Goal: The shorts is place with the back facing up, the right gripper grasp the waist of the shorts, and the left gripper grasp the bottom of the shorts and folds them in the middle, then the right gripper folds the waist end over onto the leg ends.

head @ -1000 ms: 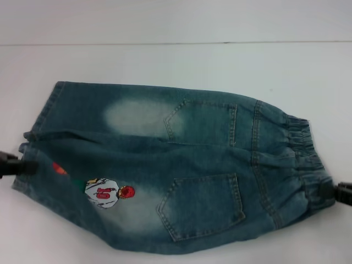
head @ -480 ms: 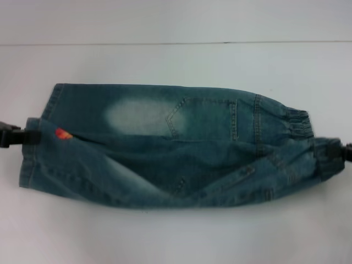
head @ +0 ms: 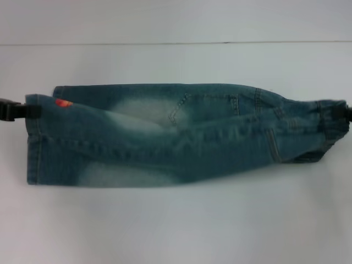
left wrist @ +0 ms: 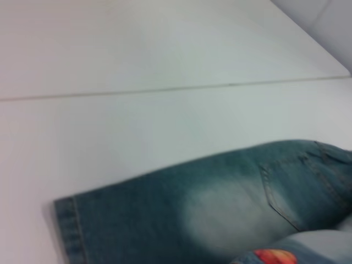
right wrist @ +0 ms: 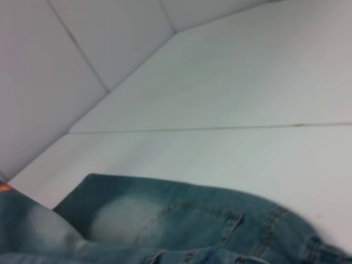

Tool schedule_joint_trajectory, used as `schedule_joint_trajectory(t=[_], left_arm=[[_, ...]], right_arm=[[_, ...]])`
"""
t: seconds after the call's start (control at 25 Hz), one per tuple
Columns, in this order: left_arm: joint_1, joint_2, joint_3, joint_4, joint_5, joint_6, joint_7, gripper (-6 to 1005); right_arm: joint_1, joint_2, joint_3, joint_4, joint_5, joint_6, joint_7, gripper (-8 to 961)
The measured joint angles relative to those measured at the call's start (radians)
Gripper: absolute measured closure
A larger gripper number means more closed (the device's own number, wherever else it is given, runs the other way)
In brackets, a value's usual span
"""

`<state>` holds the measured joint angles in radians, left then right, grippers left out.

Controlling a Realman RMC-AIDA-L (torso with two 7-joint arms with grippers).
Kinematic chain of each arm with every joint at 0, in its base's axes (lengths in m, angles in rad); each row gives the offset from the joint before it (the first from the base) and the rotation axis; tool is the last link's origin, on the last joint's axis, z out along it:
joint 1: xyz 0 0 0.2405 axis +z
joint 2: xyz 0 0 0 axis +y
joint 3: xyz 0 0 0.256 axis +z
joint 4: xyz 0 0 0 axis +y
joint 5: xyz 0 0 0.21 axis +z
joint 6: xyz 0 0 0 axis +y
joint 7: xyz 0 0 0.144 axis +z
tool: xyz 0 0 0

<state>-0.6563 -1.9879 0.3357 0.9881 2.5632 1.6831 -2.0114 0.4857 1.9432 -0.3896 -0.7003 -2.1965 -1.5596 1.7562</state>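
Observation:
The faded blue-green denim shorts (head: 165,135) lie across the white table, waist to the right, leg hems to the left. The near half is lifted and drawn over the far half, whose back pocket (head: 181,107) and pale patch still show. My left gripper (head: 32,110) is at the left edge, shut on the bottom hem beside a red scrap of the embroidered figure (head: 63,103). At the right edge only a sliver of my right gripper (head: 347,113) shows, shut on the gathered waist (head: 330,118). The left wrist view shows the far leg's hem (left wrist: 69,231) flat on the table; the right wrist view shows the far pocket (right wrist: 192,225).
The white table (head: 176,220) stretches bare in front of and behind the shorts. A thin seam line (head: 165,43) crosses it at the back. Pale wall panels (right wrist: 82,55) rise beyond the table.
Both grippers have lifted the near edge of the shorts and carried it away from me, over the far half. The near pocket and most of the embroidered figure are now folded under.

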Motion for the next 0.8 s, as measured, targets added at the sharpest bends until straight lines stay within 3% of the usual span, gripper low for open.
schedule_joint_trajectory(t=[0.32, 0.8], left_arm=[[-0.007, -0.03, 0.007, -0.012, -0.021, -0.115, -0.009, 954], [-0.034, -0.046, 0.033, -0.1, -0.05, -0.308, -0.018, 953]], right_arm=[[0.044, -0.001, -0.009, -0.001, -0.002, 0.095, 0.006, 878], [0.106, 0.001, -0.084, 0.012, -0.011, 0.277, 0.027, 874]])
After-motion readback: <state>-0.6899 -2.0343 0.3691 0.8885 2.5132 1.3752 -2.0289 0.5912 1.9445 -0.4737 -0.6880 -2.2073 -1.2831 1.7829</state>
